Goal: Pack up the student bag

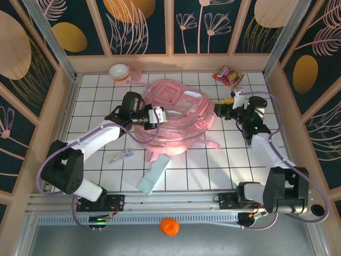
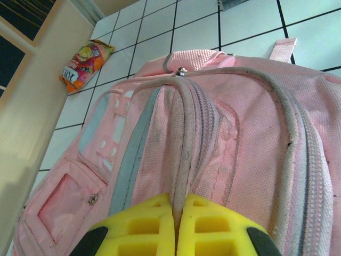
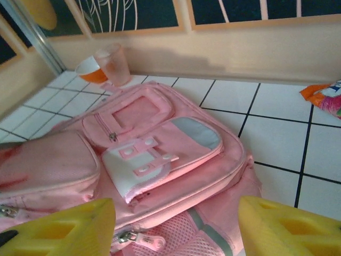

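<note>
Top external view gives you the student bag (image 1: 181, 128) lying flat in the middle of the tiled counter (image 1: 96, 101), front pockets facing up, between the two arms. Your left claw (image 2: 177, 224) is fully closed, pinching a raised ridge of pink fabric beside a zipper track at the bag's left side. Judging by that grip, it is there to lift or tension the cloth so a zipper can run or the mouth can be spread. Your right claw (image 3: 173, 218) hangs wide apart and holds nothing, just above the bag's right edge by the mesh pocket, probably placed to take the opposite side. The bag's long axis seems to run roughly left to right across the counter, with loose straps trailing toward the near edge; which end is the top I cannot tell. A pale flat case (image 1: 154, 175) near the arm bases and a snack packet (image 1: 228, 76) at the far right lie apart from the bag, likely waiting to go in.
</note>
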{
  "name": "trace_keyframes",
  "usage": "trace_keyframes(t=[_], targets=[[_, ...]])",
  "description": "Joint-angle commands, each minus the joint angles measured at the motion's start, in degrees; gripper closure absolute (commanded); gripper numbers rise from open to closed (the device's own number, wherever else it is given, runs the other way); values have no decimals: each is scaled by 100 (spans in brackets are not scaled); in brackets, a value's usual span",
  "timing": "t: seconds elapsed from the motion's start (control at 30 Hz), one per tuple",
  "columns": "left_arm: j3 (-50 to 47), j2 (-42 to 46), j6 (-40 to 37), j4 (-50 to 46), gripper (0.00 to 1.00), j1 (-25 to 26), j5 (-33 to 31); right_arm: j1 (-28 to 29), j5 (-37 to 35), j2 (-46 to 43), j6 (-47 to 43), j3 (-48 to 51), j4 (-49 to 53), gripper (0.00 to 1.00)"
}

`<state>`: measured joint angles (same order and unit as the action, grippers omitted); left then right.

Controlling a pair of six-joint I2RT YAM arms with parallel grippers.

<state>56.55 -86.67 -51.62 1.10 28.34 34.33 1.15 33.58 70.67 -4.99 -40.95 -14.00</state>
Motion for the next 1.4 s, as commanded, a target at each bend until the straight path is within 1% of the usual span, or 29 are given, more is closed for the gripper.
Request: trace_keyframes(t=[0.0,0.07,0.13,0.23,0.3,0.37,0.57,0.67,0.97,1.03,1.1,1.2,1.23,1.37], targets=[[171,212,149,760,100,-12,639,-30,497,281,-1294,-358,426,38],[189,188,160,759,100,-10,663,-31,676,509,-2013,-537,909,40],[220,158,168,730,100,-6,703,-31,693,787,-2819,-796,1583,40],[289,123,104,598,100,-6,741,-36,600,1316,-3614,-1195,2320,44],[353,91,15,472,100,-12,750,-23,730,1660,-4105,-1448,2702,47],[421,67,-33,408,100,-13,748,5,886,1953,-4435,-1698,2977,47],[494,32,122,575,100,-15,868,228,1161,2741,-5046,-2410,3775,49],[545,10,158,545,100,-12,857,349,1301,3040,-5287,-2613,4095,49],[679,-30,165,470,100,-17,982,547,1387,3568,-5550,-2942,4341,49],[690,-11,197,502,100,-12,1113,556,1465,3624,-5556,-2995,4363,51],[702,-24,229,544,100,-19,1212,558,1661,3686,-5639,-3131,4554,56],[725,-77,209,483,100,-13,1185,577,2035,3680,-5825,-3273,4950,62],[718,-90,202,486,100,-12,1180,596,2091,3637,-5854,-3264,4993,63],[708,-122,196,505,100,-17,1191,632,2217,3410,-5864,-3192,5069,73]])
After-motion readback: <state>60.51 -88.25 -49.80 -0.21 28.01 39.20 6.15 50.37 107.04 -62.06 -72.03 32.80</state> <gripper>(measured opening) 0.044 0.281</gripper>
